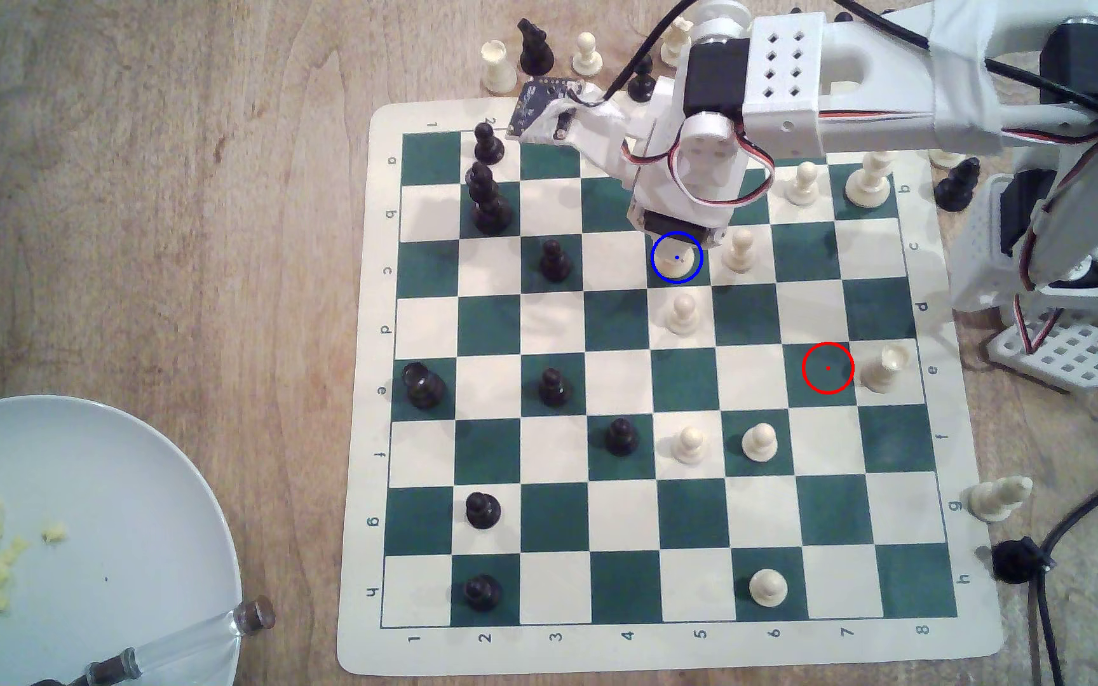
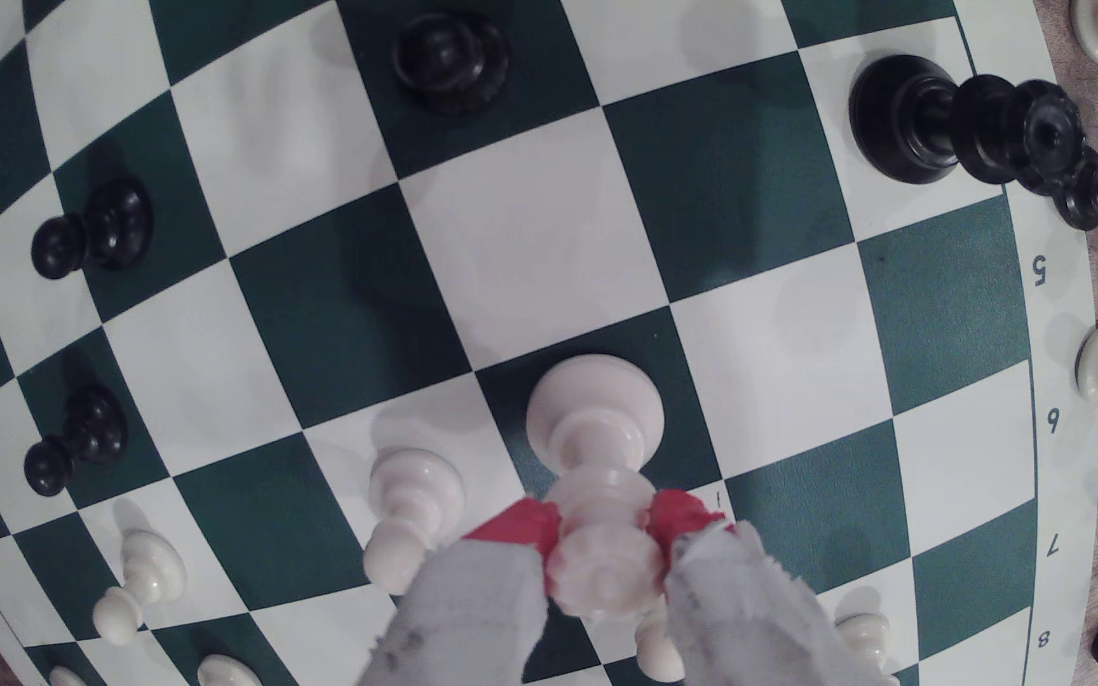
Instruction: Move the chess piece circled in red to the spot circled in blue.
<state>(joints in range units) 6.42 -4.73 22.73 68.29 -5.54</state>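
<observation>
The pincer (image 2: 606, 528) gripped the white queen (image 2: 599, 501) just under its crown between red-tipped fingers (image 2: 520, 524), the queen's base resting upright on the blue-ringed green square (image 1: 693, 276).

Setting: wooden table (image 1: 170, 218), top-down, even indoor light.
Grain is brown with pale worn patches; soft shadows. A pale blue plate (image 1: 137, 501) holding yellow crumbs sits at the exterior view's near left. No walls, floor or windows visible.
</observation>
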